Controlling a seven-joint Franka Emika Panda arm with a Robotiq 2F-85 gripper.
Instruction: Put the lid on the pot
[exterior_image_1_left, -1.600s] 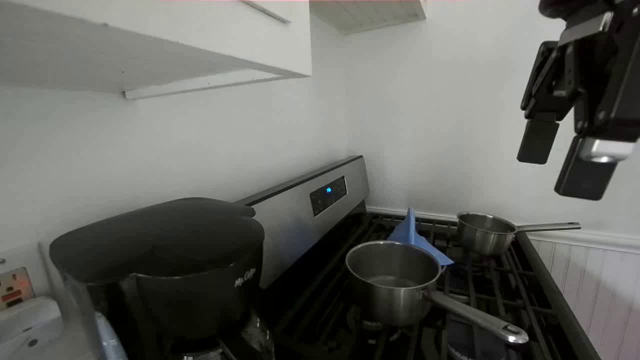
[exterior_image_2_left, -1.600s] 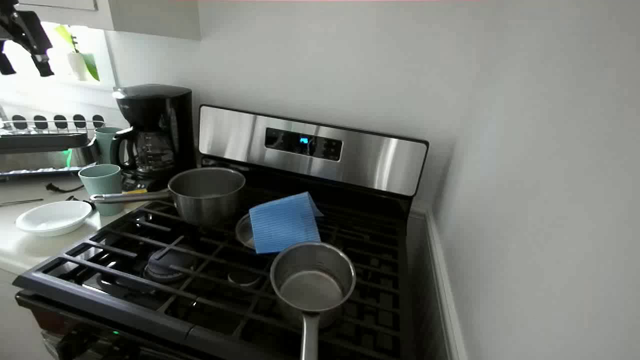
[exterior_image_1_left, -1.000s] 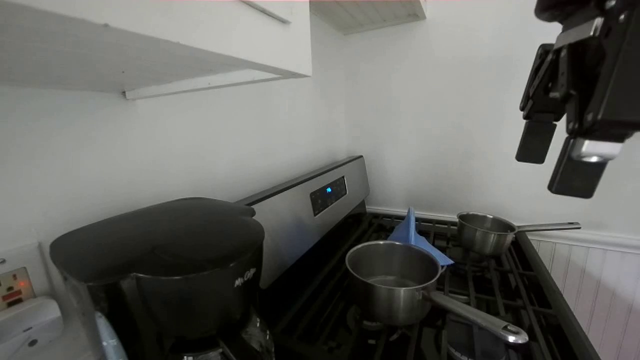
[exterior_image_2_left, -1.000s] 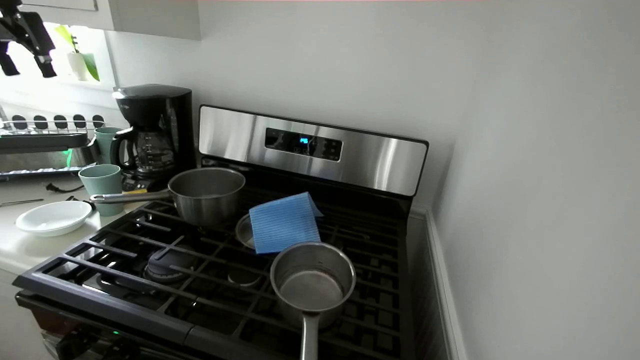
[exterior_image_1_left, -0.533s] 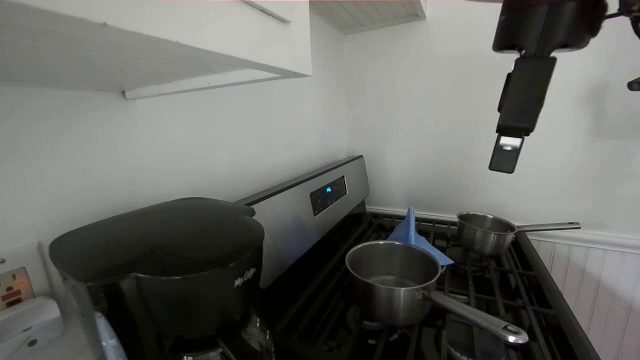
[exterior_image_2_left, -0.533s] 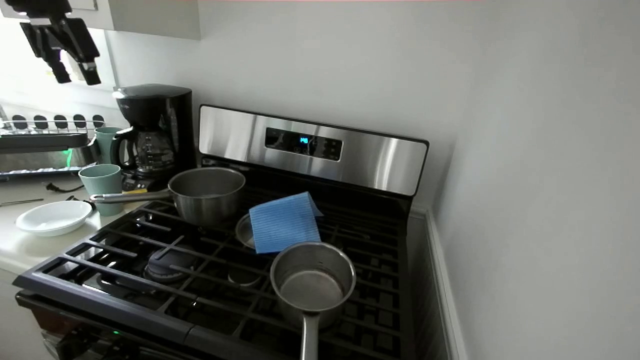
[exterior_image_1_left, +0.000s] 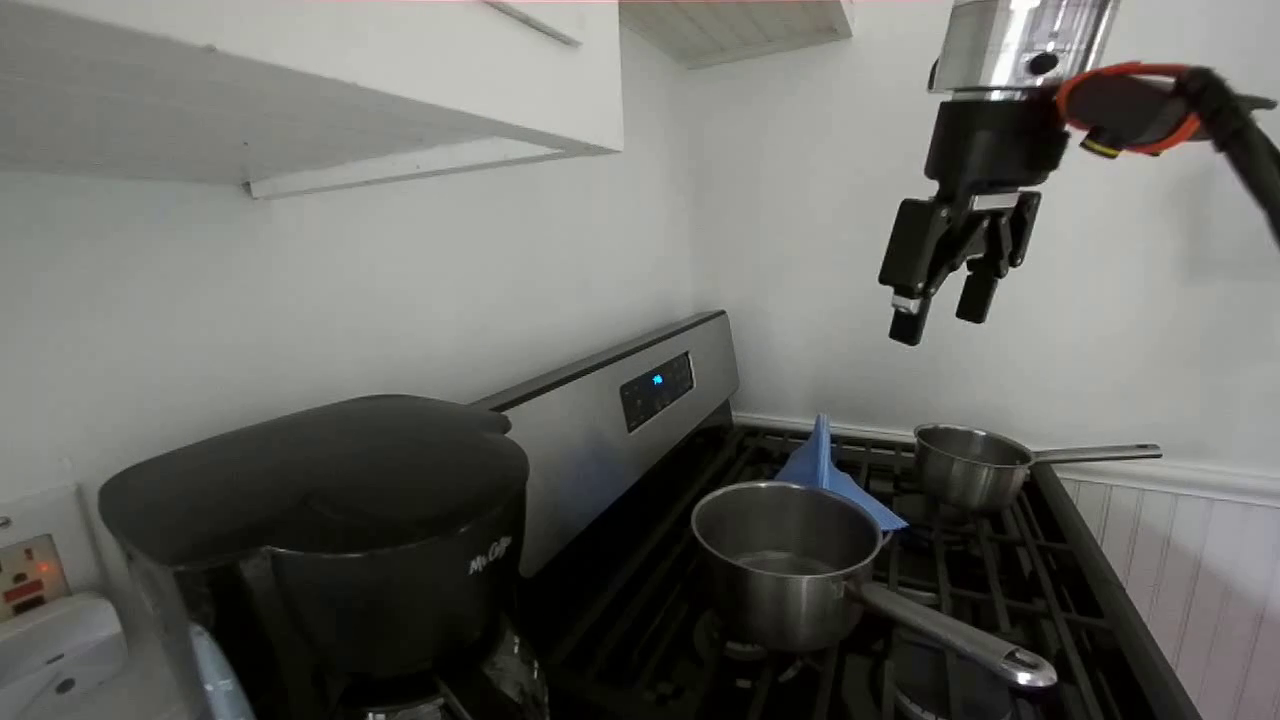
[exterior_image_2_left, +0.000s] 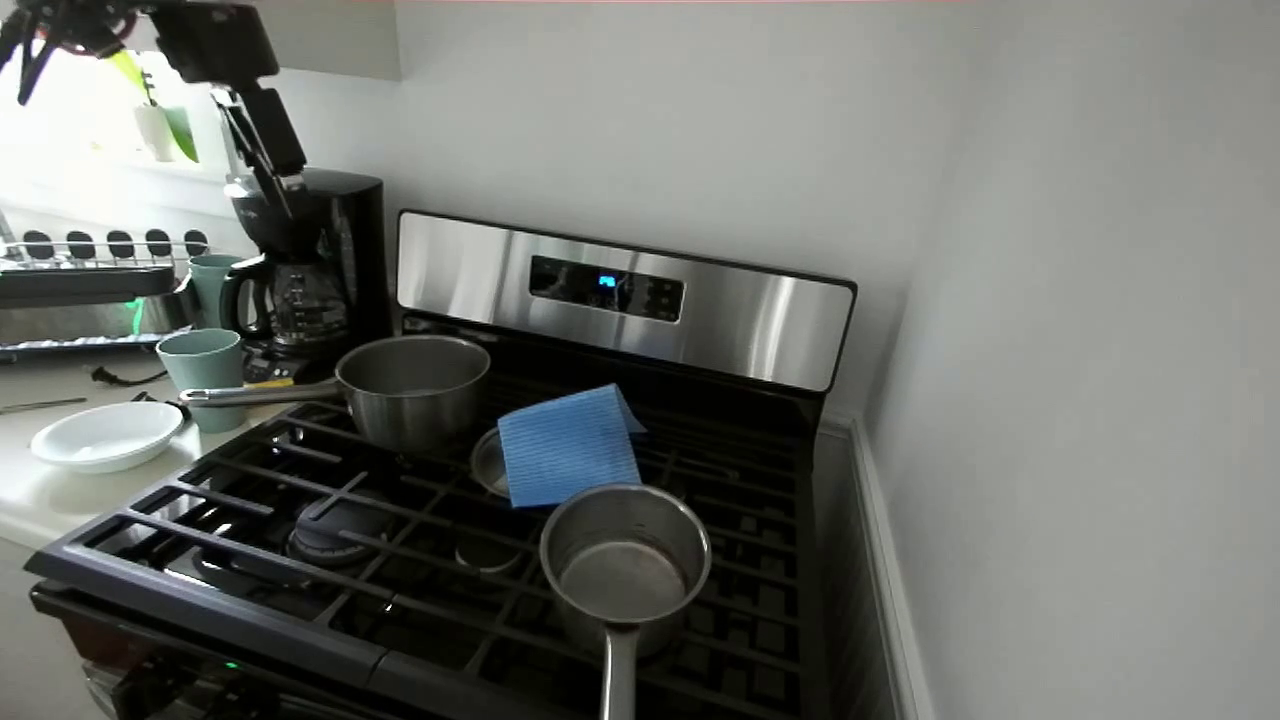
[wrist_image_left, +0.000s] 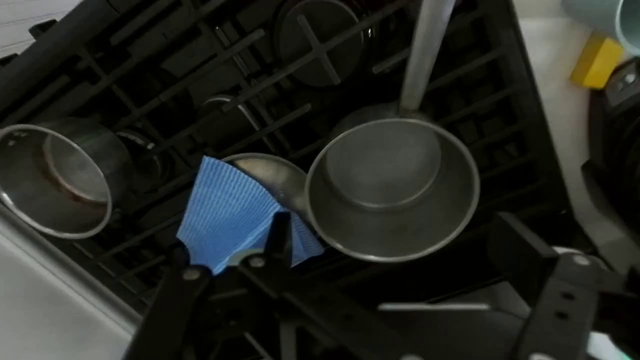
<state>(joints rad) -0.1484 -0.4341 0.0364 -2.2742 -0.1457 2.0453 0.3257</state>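
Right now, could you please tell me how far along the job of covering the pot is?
Done: nothing visible; the larger steel pot stands uncovered on the stove. In hand: nothing; the end effector hangs open above the stove. Left: lifting what is probably the lid, a shiny round piece beside the pot, partly covered by the blue cloth, then setting it on the pot.

The light-blue folded cloth (exterior_image_2_left: 570, 447) looks matt and ribbed from here, the larger round silvery steel pot (exterior_image_1_left: 785, 608) shiny, the tall black plastic coffee maker (exterior_image_2_left: 357, 265) glossy.
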